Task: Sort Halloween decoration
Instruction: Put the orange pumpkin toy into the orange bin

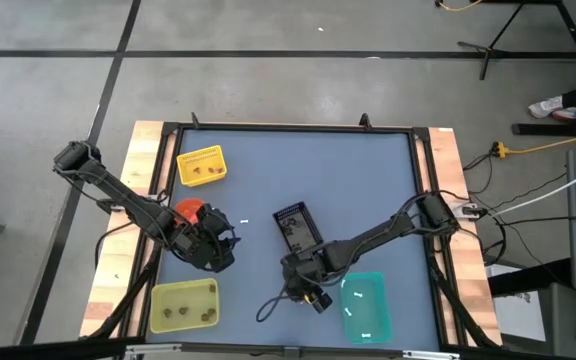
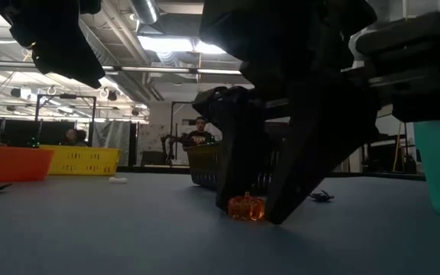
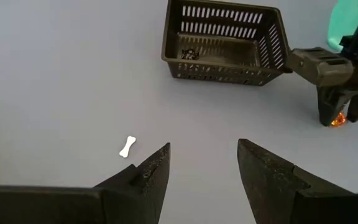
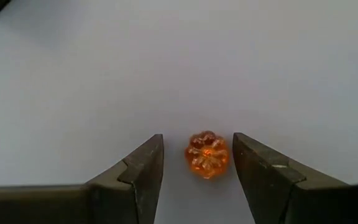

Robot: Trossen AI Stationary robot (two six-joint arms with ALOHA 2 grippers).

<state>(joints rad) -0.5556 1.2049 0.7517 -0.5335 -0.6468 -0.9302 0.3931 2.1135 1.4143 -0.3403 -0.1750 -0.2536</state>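
Pincer fingers of the right gripper [image 4: 197, 155] stand apart on either side of an orange pumpkin trinket [image 4: 207, 154], which rests on the blue-grey table [image 4: 166, 62] between them, ribbed top towards the wrist camera; being round, it has no clear long axis. In the low view the pumpkin [image 2: 247, 207] sits at the fingertips, whether touched I cannot tell. Left gripper [image 3: 204, 163] hovers with fingers spread near a white bone trinket [image 3: 127, 147] lying flat, its long axis slightly slanted. Beyond stands a dark slotted basket [image 3: 222, 46] with small dark pieces inside, too small to identify. No writing is legible.
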